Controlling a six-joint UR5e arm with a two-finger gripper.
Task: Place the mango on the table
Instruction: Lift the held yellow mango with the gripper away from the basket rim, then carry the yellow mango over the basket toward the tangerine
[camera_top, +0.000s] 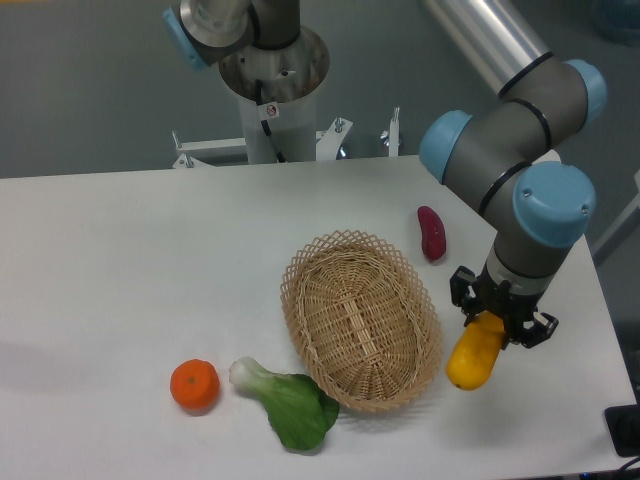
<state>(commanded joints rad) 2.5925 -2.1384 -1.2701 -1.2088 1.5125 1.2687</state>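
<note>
Fingers (503, 322) pinch one mango (474, 359) beside one basket (361, 318), over the table (120, 260)

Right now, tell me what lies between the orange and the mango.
In the camera view, the bok choy and the basket lie between the orange and the mango, which the claw grips.

The place looks like a robotics lab. A bare white surface (120, 250) carries test props: left of the claw (500, 325) sits a wicker basket (360, 320), farther left a toy-like leafy green (290, 400) and an orange (194, 385). Behind stands a metal arm pedestal (272, 90) on a grey floor (80, 90).
</note>
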